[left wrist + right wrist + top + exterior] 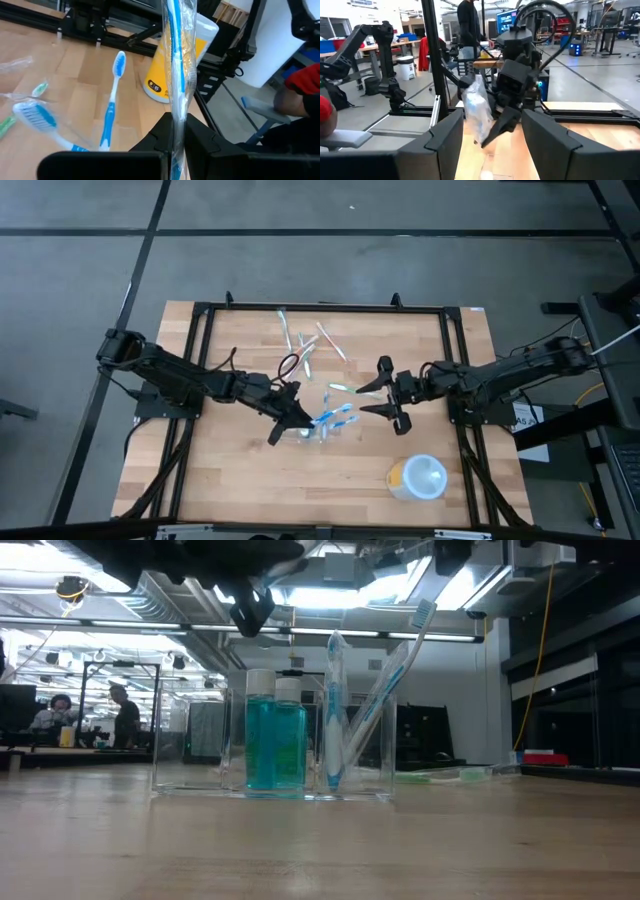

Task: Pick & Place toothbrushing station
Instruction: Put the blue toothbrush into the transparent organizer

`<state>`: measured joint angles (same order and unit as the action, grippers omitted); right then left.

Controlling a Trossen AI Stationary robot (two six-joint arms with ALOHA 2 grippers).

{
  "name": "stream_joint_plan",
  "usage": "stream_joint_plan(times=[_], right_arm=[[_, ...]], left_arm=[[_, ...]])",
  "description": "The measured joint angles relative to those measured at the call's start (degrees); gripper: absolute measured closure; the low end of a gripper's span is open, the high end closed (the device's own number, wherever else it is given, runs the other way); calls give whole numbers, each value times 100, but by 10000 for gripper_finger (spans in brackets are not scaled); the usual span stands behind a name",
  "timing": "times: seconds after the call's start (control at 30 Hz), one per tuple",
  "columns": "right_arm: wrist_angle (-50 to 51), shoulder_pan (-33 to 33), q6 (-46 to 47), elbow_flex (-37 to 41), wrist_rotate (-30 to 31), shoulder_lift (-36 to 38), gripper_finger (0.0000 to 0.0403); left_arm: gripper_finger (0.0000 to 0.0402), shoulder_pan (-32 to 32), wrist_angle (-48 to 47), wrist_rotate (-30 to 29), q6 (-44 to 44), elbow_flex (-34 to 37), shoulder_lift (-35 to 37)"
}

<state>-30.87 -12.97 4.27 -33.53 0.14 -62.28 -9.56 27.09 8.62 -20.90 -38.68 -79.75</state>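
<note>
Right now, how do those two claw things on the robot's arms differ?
The left gripper has its jaws shut on a wrapped toothbrush, while the right gripper has its jaws open and holds nothing. The left gripper hangs right over the clear toothbrushing station; the right gripper waits off to the side of it. Both are dark, two-fingered and above the wooden table.

Operator: Which items can you not read?

Manual: The left pincer (255, 608) is cut off by your low view's upper edge. The wrapped toothbrush (177, 75) runs past the frame.
</note>
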Motion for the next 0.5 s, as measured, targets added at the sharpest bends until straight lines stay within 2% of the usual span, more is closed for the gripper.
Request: stream_joint_plan(times=[0.27,0.5], right_arm=[[84,0,-40,-454,43,-654,197],[173,-2,-68,-663,-215,-783,204]], left_arm=[[383,0,-28,-4,4,0,0],[383,0,-296,-113,4,0,2]])
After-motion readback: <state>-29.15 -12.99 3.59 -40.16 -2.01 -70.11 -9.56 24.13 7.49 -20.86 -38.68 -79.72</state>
